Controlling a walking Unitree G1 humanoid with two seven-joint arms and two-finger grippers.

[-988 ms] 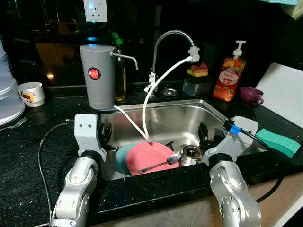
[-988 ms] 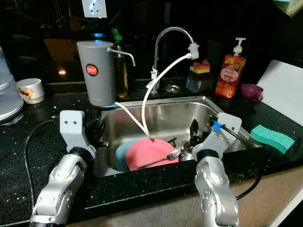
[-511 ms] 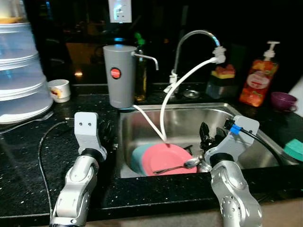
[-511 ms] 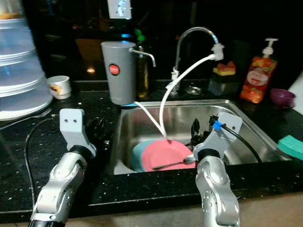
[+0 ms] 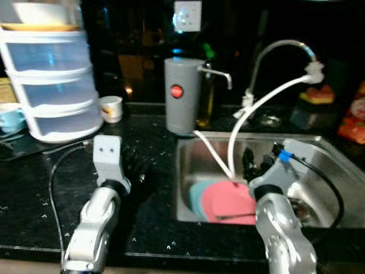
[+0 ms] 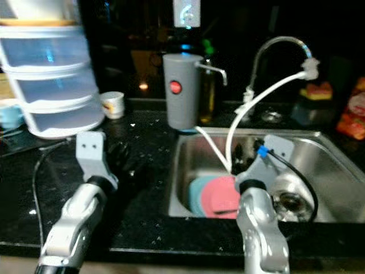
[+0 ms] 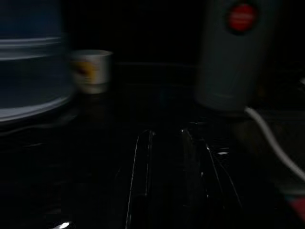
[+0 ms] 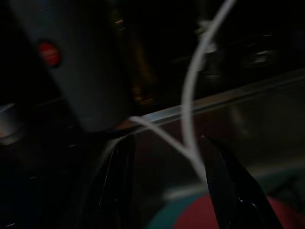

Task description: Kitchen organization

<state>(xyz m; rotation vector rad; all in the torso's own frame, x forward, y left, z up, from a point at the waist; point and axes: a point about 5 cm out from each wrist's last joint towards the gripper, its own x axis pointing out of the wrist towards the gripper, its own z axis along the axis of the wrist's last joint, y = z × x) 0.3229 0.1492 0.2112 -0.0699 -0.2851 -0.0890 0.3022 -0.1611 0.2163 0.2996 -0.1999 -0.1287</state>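
The pink plate (image 5: 231, 201) lies in the steel sink (image 5: 319, 149), stacked on a teal plate (image 5: 195, 194), with a spoon (image 5: 235, 216) resting across it. I judge the plate stiff, probably light, and slick if wet; the raised rim is the place to take hold, once the spoon is off. A white hose (image 5: 251, 111) runs down from the faucet (image 5: 279, 48) to the plate's far edge. The right pincer (image 8: 167, 188) hangs over the sink beside the plates, fingers spread wide, holding nothing. The left pincer (image 7: 164, 179) hovers over the black desk (image 5: 34, 188), fingers slightly parted, empty. The head views take in the stacked plastic drawers (image 5: 51, 80); the left wrist view brings the small cup (image 7: 91, 70) and grey dispenser (image 7: 233, 52) closer.
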